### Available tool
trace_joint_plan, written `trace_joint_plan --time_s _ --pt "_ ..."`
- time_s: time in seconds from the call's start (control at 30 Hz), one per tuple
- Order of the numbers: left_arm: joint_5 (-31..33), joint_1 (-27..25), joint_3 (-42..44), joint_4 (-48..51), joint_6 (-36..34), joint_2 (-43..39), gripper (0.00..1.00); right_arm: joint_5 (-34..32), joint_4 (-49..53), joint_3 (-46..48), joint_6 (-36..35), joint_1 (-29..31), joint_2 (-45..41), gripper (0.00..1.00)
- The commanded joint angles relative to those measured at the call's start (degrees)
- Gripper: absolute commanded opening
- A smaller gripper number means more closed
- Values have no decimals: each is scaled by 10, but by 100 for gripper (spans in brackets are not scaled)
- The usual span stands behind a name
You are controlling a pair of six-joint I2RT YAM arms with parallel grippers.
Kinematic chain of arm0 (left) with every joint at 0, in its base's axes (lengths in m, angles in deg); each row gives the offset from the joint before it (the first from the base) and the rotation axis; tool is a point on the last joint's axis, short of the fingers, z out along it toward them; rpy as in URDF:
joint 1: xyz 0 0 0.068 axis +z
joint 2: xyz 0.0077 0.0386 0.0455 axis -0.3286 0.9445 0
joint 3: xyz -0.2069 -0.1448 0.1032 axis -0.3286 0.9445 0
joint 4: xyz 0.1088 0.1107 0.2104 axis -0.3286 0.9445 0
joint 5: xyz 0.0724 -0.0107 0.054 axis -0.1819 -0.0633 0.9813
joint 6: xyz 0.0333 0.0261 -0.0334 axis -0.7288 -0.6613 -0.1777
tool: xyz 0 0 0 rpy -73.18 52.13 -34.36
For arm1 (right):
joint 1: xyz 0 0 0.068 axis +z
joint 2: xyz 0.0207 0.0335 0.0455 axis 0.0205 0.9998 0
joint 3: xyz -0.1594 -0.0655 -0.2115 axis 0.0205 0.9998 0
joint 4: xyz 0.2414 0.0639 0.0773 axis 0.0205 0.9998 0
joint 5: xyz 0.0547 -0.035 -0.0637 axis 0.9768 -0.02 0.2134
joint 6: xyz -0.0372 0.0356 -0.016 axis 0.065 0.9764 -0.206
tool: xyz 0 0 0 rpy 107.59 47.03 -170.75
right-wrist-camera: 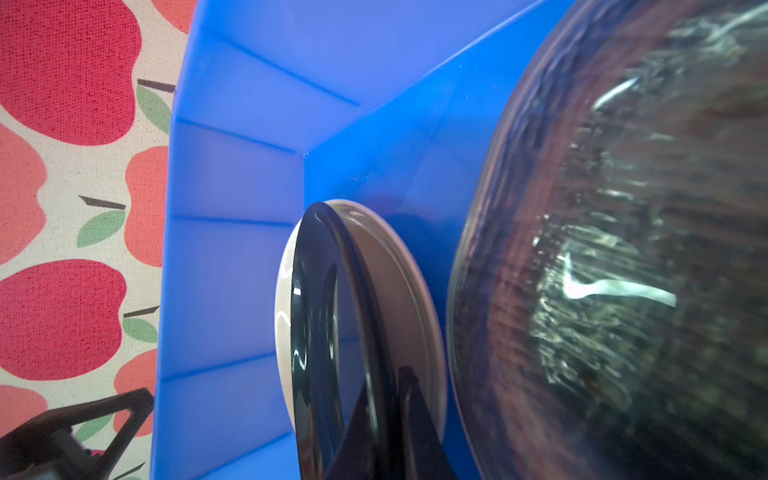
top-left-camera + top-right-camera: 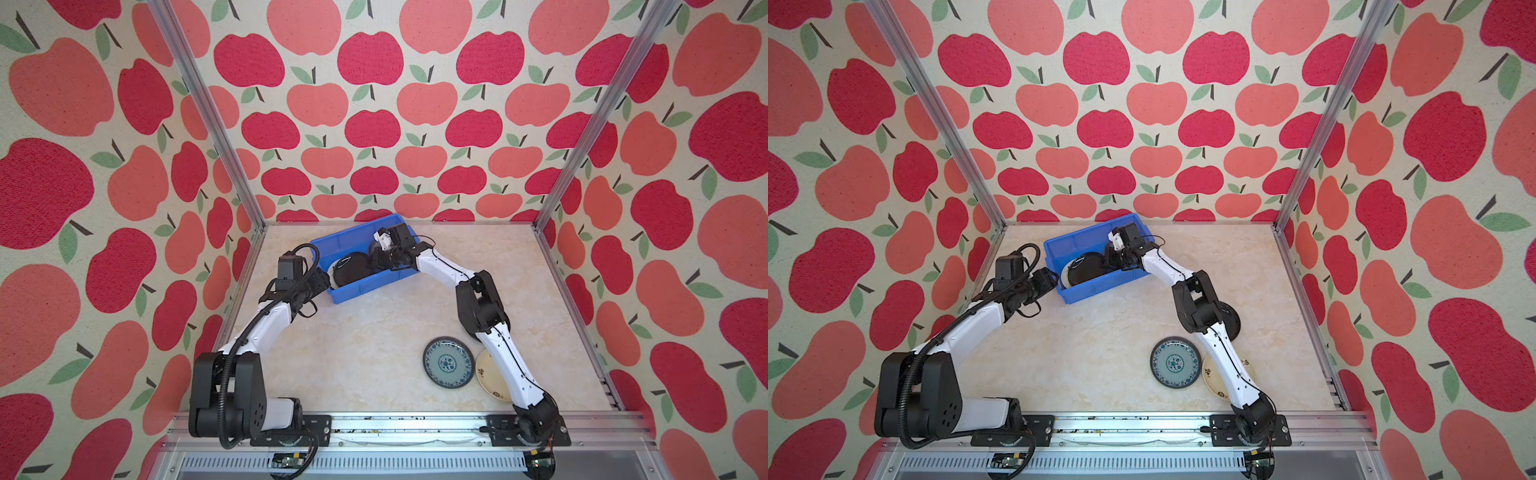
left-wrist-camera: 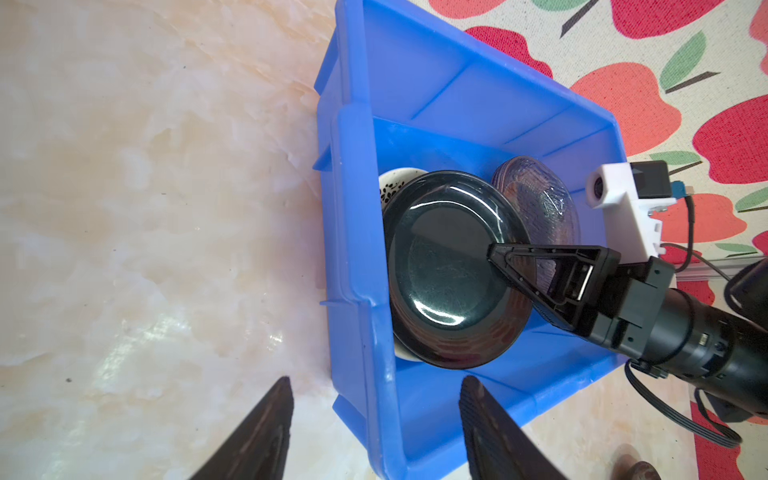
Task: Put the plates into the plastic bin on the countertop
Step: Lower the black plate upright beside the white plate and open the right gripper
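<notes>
Progress is standing at roughly the halfway mark, judging by the plates in view. On the beige marble-patterned countertop (image 2: 374, 353), the bright blue rectangular plastic bin (image 2: 351, 232) is holding three plates. A cream speckled round plate (image 3: 397, 183) is lying lowest, against the bin's end wall. A glossy black round plate (image 3: 444, 270) is resting on top of it. A smoky textured glass plate (image 3: 536, 199) is leaning just beside the black one, toward the bin's middle.

The right gripper (image 3: 494, 252) is reaching inside the bin with its fingers pressed together on the black plate's rim. In the right wrist view that rim (image 1: 332, 316) is running between them, so this plate is judged placed but not yet released.

The left gripper (image 3: 380, 415) is straddling the bin's end wall, its fingers (image 3: 282, 419) spread wide and gripping nothing, one inside the bin and one outside.

Well apart from the bin, three plates are waiting on the countertop:
- a teal-blue patterned round plate (image 2: 449, 362)
- a cream round plate with dark markings (image 2: 490, 380) just beside it, partly under the right arm
- a dark round plate (image 2: 1232, 322), mostly hidden behind that arm's elbow

Outstanding work is appearing to be one release and three transfers.
</notes>
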Motion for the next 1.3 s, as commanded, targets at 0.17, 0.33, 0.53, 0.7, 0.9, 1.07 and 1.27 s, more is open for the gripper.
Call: trace_joint_plan --time_s 0.17,0.33,0.53,0.7,0.9,1.07,1.27 --pt "1 2 25 -14 2 -20 66 23 -59 128 -3 3 -100 0" --pt "-9 2 24 -21 1 -3 67 10 2 75 -23 11 -78 0" --pt "-20 0 21 -27 2 10 67 -15 71 10 -47 25 -50 12" --pt "-25 -4 19 -29 1 18 67 -42 131 -37 -70 32 -33 19" --pt "-23 -5 16 -27 -4 18 67 -65 165 -70 -73 32 -18 20" --pt "-25 -5 14 -30 -5 27 67 -108 251 -145 -102 34 18 23" --pt "-27 -6 12 -35 -3 35 67 -137 263 -157 -116 43 25 29"
